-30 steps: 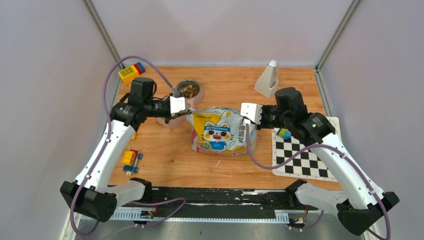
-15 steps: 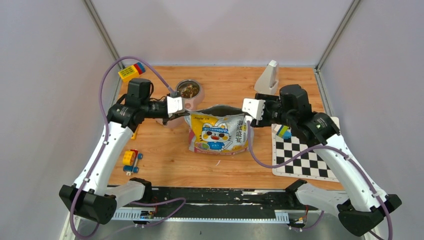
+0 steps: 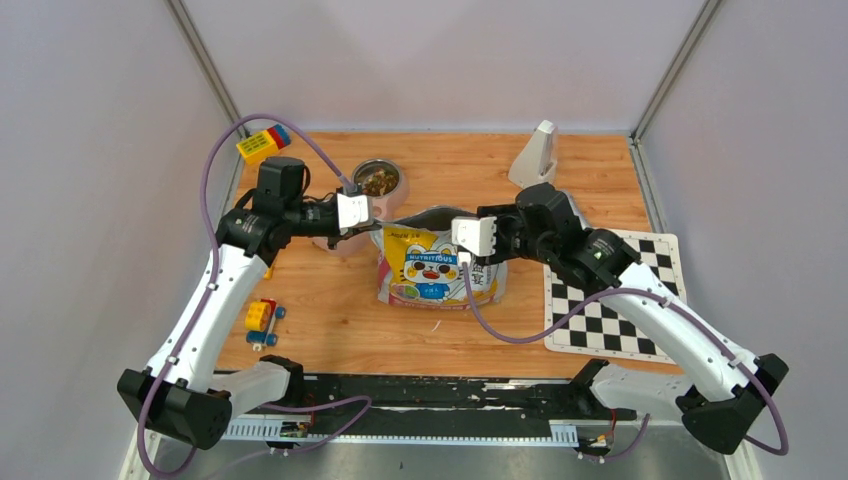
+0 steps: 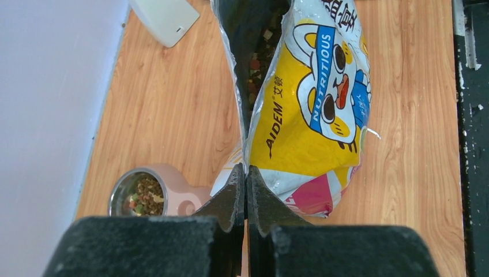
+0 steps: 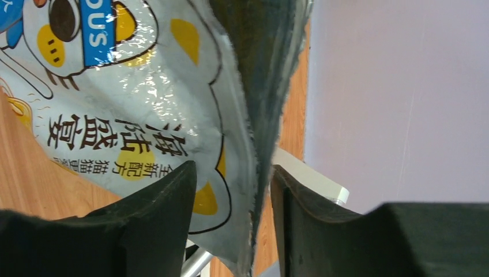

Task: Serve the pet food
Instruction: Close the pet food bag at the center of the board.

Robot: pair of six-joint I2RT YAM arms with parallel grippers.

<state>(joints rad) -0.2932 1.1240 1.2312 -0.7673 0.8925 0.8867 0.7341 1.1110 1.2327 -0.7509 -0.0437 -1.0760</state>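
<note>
The yellow-and-white cat-print bag (image 3: pixel 432 268) stands open at mid-table, with pet food (image 4: pixel 259 53) showing down in its mouth. More pet food (image 4: pixel 147 193) fills the steel cup of the pink bowl (image 3: pixel 378 181) behind the bag's left side. My left gripper (image 3: pixel 374 228) is shut on the bag's left top edge (image 4: pixel 247 168). My right gripper (image 3: pixel 462 256) hovers over the bag's right top part. It is open, and the bag's silver-lined rim (image 5: pixel 251 173) hangs loose between its fingers (image 5: pixel 167 196), gripped by neither.
A white wedge-shaped block (image 3: pixel 535 158) stands at the back right. A checkerboard mat (image 3: pixel 610 305) lies at the right. Toy bricks (image 3: pixel 260 318) sit at the back left corner (image 3: pixel 263 143) and by the left arm. Walls close in on three sides.
My right gripper opened, let go of the bag's right corner and moved left over the bag. The bag shifted slightly left. The left gripper kept its hold.
</note>
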